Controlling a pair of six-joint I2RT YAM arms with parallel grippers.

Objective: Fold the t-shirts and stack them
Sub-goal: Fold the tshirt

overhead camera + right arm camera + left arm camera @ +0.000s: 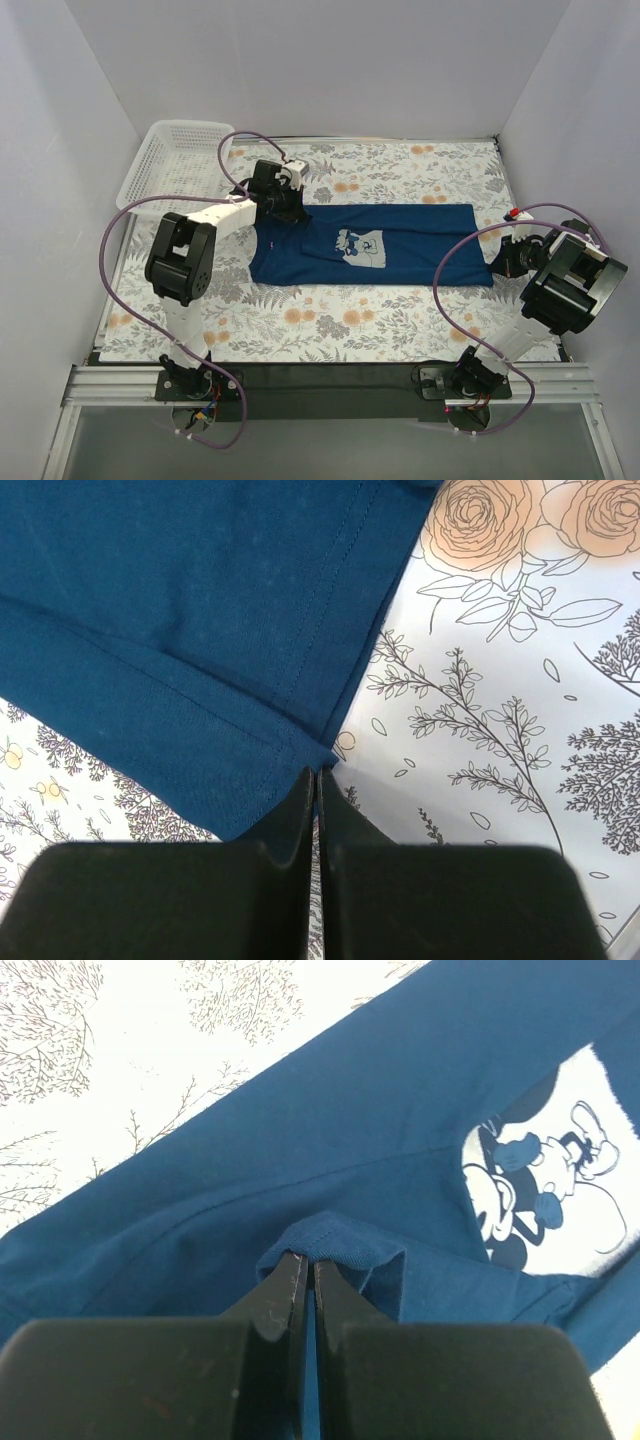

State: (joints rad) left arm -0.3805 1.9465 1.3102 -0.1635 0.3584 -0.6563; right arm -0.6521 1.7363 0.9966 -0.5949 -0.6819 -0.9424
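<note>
Setting: white walls (320, 60) around a table (400, 320) covered in floral cloth.
T-shirt (420, 245): navy, flat at table centre, folded into a long band, pale mouse print (360, 248) facing up.
Left fingers (282, 1295): clenched on a raised pucker of fabric at the shirt's 9 o'clock end.
Right fingers (296, 810): pressed together at the hem corner, 3 o'clock end; whether cloth is caught, cannot tell.
Basket (175, 160): white mesh, 10 o'clock corner.

Left gripper (308, 1265) clamped on bunched fold of shirt (330, 1120); mouse print (545, 1195) at right, floral table (150, 1060) top-left.
</note>
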